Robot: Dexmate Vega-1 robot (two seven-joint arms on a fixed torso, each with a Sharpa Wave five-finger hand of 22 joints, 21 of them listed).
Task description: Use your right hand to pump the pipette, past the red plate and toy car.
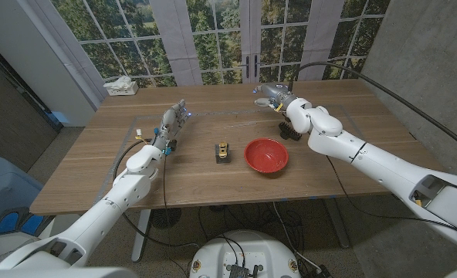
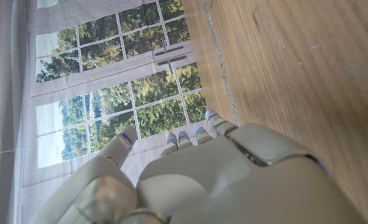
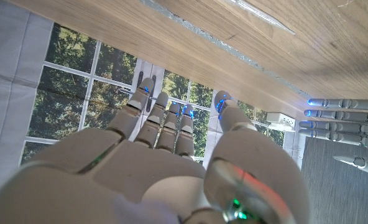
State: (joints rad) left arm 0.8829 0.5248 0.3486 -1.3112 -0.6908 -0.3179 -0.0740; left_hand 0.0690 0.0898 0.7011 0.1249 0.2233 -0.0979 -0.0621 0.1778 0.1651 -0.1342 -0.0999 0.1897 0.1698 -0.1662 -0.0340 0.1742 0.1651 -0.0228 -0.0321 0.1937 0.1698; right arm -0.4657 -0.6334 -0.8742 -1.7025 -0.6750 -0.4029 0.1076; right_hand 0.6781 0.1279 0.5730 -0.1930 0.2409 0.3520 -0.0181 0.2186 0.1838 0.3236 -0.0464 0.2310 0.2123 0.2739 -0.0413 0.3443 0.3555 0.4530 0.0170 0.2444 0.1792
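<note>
Black pipette stand [image 1: 290, 131] beneath right forearm; right hand [image 1: 269, 94] beyond it.

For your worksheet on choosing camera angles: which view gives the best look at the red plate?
The head view. It shows the whole red plate from above, lying on the wooden table beside the toy car. The two wrist views look along the backs of the hands towards the windows and table edge, so they add nothing about the plate.
</note>
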